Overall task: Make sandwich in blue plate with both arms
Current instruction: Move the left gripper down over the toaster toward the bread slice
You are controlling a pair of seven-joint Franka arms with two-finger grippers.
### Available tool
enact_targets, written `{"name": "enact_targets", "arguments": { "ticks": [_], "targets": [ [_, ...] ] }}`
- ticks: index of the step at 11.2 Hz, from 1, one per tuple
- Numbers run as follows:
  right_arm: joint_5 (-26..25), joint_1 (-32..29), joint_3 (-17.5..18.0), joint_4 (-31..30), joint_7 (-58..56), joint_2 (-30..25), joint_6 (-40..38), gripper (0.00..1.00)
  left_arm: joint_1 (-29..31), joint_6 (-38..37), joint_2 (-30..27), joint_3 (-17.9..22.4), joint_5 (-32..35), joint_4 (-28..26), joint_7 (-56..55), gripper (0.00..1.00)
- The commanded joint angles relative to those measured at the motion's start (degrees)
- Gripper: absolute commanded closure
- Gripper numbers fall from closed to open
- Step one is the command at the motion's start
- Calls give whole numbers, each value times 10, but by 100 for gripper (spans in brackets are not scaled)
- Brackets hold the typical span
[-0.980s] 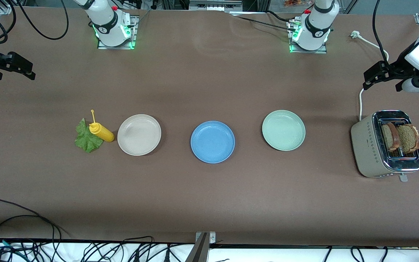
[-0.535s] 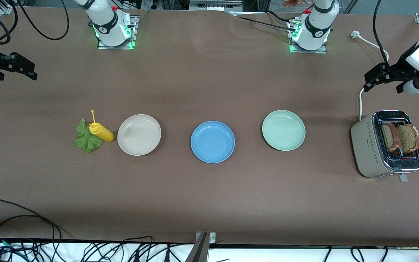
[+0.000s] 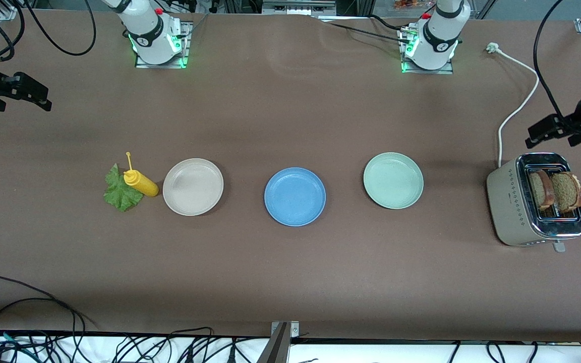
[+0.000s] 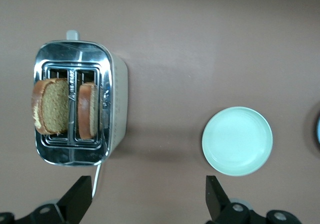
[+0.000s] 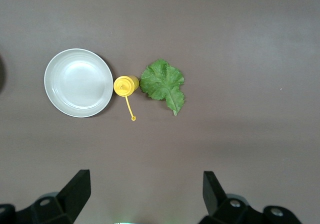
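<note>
a: where's the blue plate [image 3: 294,196]?

b: mid-table, bare; i'll place everything from it. toward the left arm's end sits a pale green plate [image 3: 393,180], a little farther from the front camera than the blue one; past that stands the toaster [image 3: 515,206], with two bread slices [image 3: 556,190] upright in its slots, one per slot.

a: and the rest of the sandwich?

b: toward the right arm's end from the blue plate comes a beige plate [image 3: 192,186]; just beside that a yellow squeeze bottle [image 3: 140,182], and the lettuce leaf [image 3: 120,190] flat on the table against the bottle's base, well apart from the blue plate.

a: the grippers?

b: left gripper [image 3: 555,130] hangs in the air above the table just by the toaster's cord end, way out from the blue plate; its wrist view shows both fingers [image 4: 77,198] spread wide, nothing between them, looking down on toaster and green plate. right gripper [image 3: 25,93] hangs over the table's edge at the right arm's end; fingers [image 5: 75,188] likewise splayed and empty, leaf and bottle below in its wrist view.
</note>
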Motion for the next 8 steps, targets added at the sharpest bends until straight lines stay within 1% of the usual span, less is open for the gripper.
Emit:
{"name": "enact_targets", "arguments": {
  "ticks": [1, 4, 6, 8],
  "targets": [
    [9, -2, 1, 17, -4, 5, -10, 0, -4, 43, 40, 39, 7, 11, 8, 0],
    [9, -2, 0, 17, -4, 6, -11, 0, 0, 77, 89, 61, 9, 12, 7, 0],
    [9, -2, 0, 18, -4, 9, -11, 0, 2, 93, 115, 63, 11, 11, 7, 0],
    [8, -2, 1, 18, -4, 9, -11, 0, 4, 108, 135, 75, 8, 11, 18, 0]
  ]
}}
